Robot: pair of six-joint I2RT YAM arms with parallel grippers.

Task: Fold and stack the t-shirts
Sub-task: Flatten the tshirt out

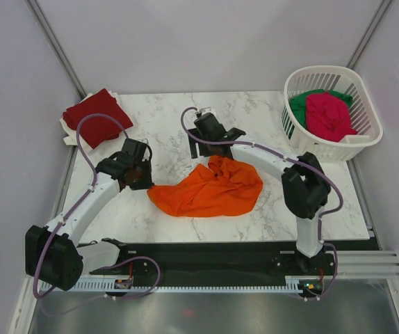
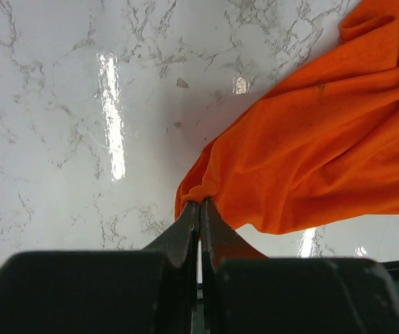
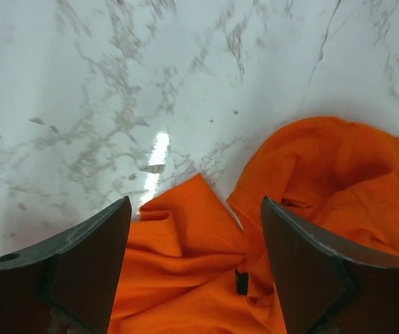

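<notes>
With the orange t-shirt (image 2: 324,153) pinched at its edge by the closed left gripper (image 2: 201,209), an opposite corner should be taken by the wide-spread right gripper (image 3: 196,205)

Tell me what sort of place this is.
Probably a robotics lab cell set up for laundry practice: plain walls with metal posts, a marble-pattern table with arms bolted alongside, and a basket of t-shirts.
</notes>
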